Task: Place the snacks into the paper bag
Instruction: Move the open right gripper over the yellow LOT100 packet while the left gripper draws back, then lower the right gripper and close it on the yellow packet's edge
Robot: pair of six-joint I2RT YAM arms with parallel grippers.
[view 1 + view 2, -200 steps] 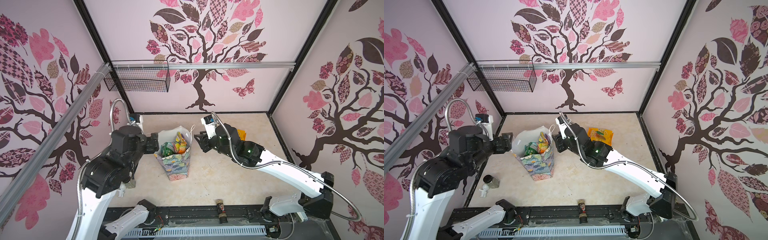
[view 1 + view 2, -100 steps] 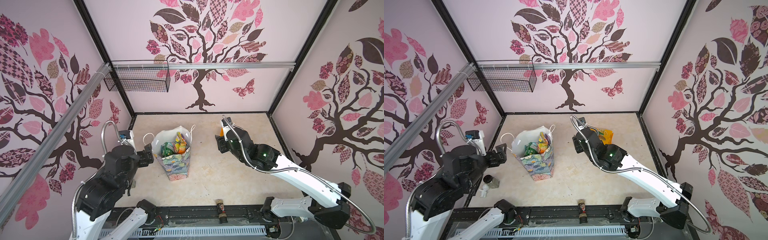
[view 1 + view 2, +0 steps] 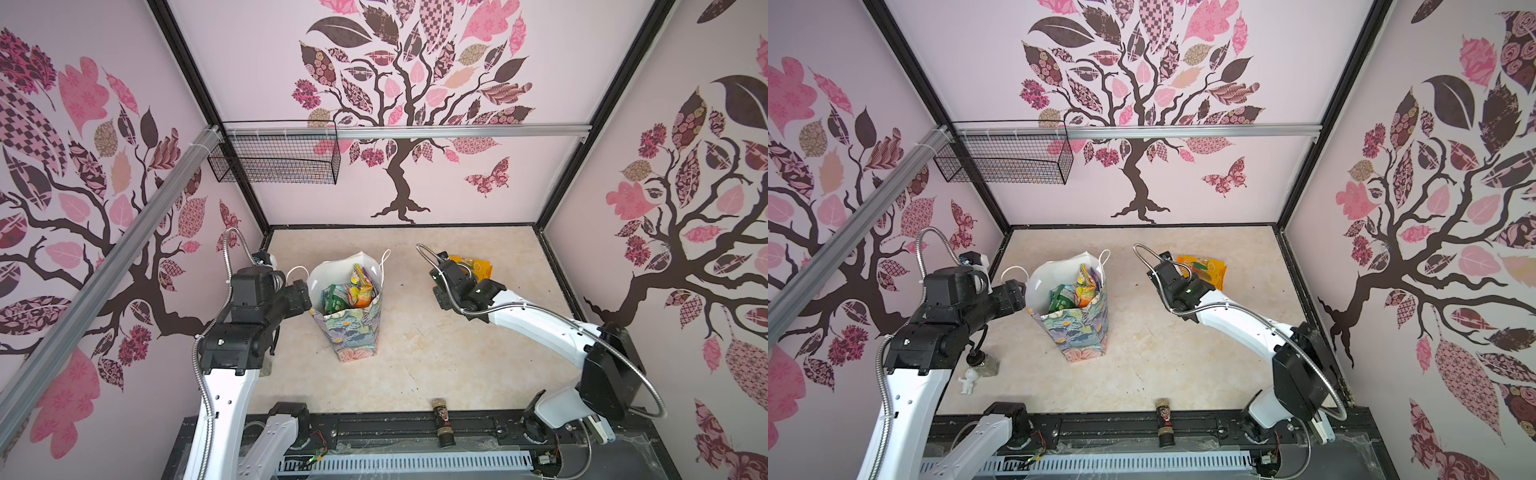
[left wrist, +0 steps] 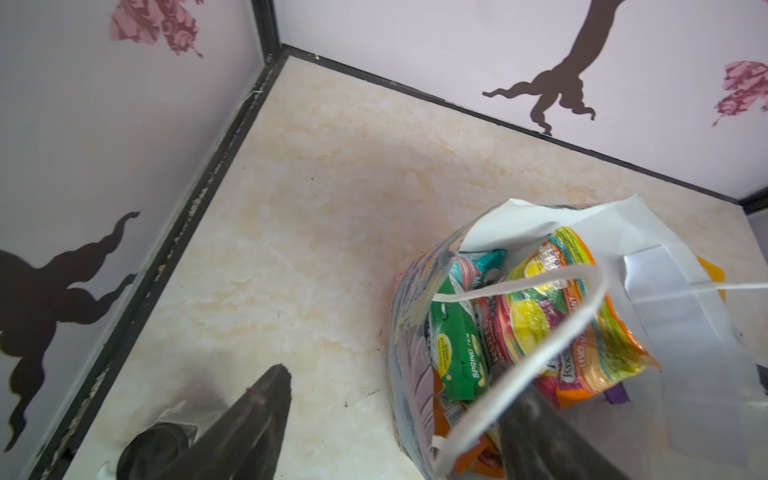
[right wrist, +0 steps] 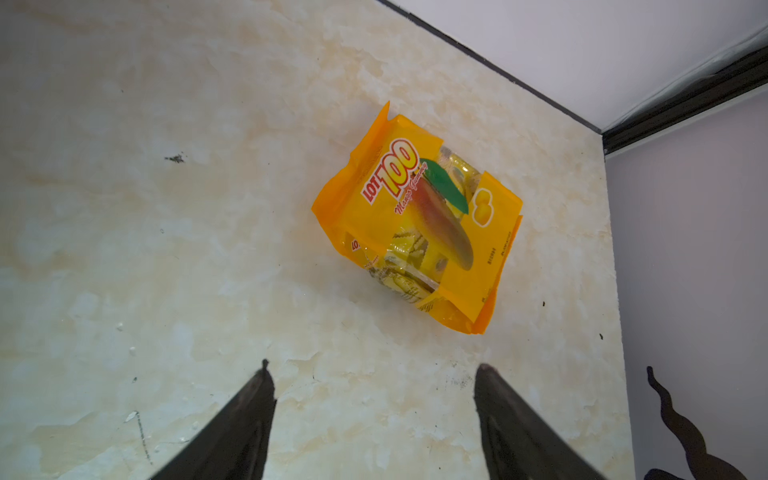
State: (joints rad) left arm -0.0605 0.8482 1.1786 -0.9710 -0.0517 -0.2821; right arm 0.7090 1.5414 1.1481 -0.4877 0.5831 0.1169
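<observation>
The paper bag [image 3: 353, 332] [image 3: 1084, 332] stands upright mid-floor, its floral wall [image 4: 409, 332] close to my left wrist camera. Several snacks [image 3: 347, 293] [image 3: 1075, 293] [image 4: 552, 328] fill it, green, teal, yellow and orange. My left gripper [image 3: 305, 297] [image 3: 1017, 297] [image 4: 395, 374] is open at the bag's left rim, one finger outside and one over the bag's mouth. An orange LOT 100 snack packet [image 3: 478, 266] [image 3: 1204, 270] [image 5: 415, 224] lies flat at the right rear. My right gripper [image 3: 442, 270] [image 3: 1167, 274] [image 5: 373, 368] hovers open just short of it, empty.
A small dark bottle [image 3: 442, 422] [image 3: 1165, 419] lies on the front rail. A little jar [image 3: 986, 365] and a white figurine [image 3: 968, 380] sit under my left arm. A black wire basket [image 3: 274, 158] hangs on the back wall.
My right gripper has left the bag's mouth, swung right toward the orange packet and opened. My left gripper drew back from the bag, then returned to its left rim.
</observation>
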